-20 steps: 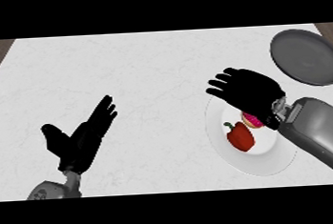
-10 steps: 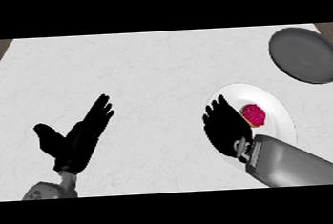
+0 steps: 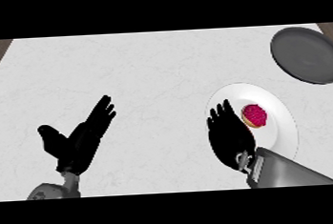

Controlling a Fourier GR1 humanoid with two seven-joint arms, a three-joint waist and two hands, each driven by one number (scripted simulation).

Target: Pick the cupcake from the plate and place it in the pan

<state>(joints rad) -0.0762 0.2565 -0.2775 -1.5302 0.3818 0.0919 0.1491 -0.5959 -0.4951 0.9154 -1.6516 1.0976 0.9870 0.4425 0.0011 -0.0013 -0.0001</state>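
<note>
Withdrawn right hand (image 3: 229, 137) lies beside cupcake (image 3: 255, 115).

cupcake (image 3: 255, 115): magenta-pink top, pale tan rim
plate (image 3: 287, 136): plain white
pan (image 3: 308, 55): dark grey
tabletop (image 3: 146, 67): white, faint grey marbling
hands: black
forearms: grey

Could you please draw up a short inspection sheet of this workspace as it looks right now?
Surface: pale marbled counter, brown strips at both upper corners.
Job's things: pink-topped cupcake sits on the white plate; dark pan lies beyond, holding nothing.
Clutter: red bell pepper on the plate, now hidden by the right hand.
Robot hands: right robot hand open over the plate's left part, beside the cupcake, not holding it; left robot hand open, resting at lower left.
Cables: nothing seen.
Surroundings: nothing seen beyond the counter.
</note>
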